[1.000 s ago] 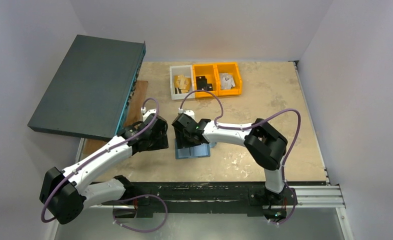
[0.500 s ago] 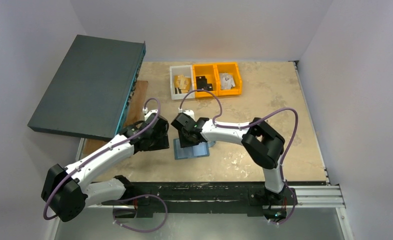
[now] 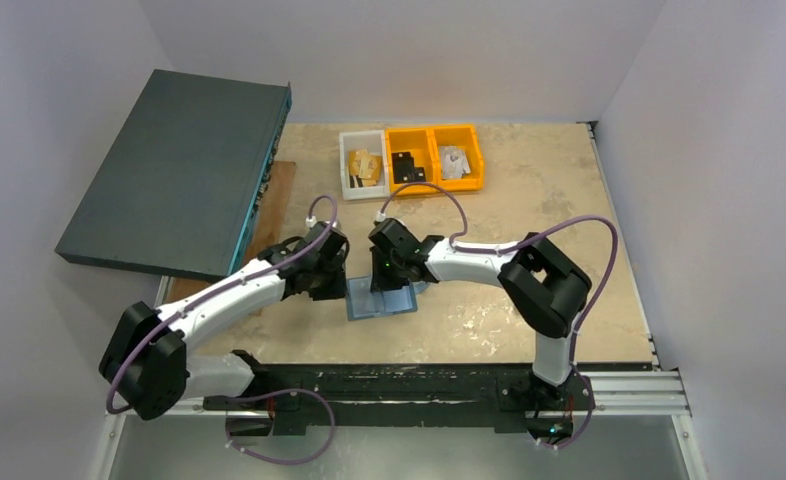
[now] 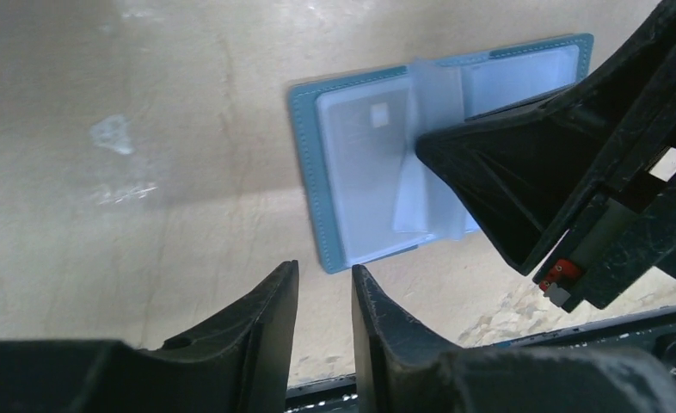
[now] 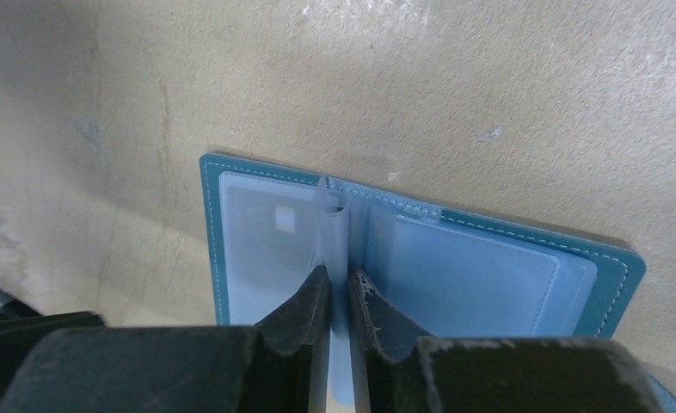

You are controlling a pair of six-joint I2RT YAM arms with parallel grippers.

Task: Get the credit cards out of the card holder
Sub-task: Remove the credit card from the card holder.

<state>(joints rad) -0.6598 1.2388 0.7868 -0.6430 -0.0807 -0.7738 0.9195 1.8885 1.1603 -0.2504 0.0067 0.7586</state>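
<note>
- Both arms have swung rightward; the left gripper now hovers just beside the card holder's left edge, its jaws slightly apart and empty.
- The card holder lies open on the table, with bare tabletop around it.
- The right gripper is clamped on the upright clear sleeve.
- A silvery-grey card sits in the left pocket.

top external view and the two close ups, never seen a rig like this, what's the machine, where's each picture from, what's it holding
These are two robot arms bolted at the near edge of a table. The wide picture comes from a fixed camera above and behind them; each close-up comes from a camera on one wrist. On it lie an open blue card holder, three bins and, at its left, a dark flat box. The right end effector pinches the card holder's upright clear sleeve. The left end effector hangs beside it, holding nothing. A silvery card sits in one pocket.
</note>
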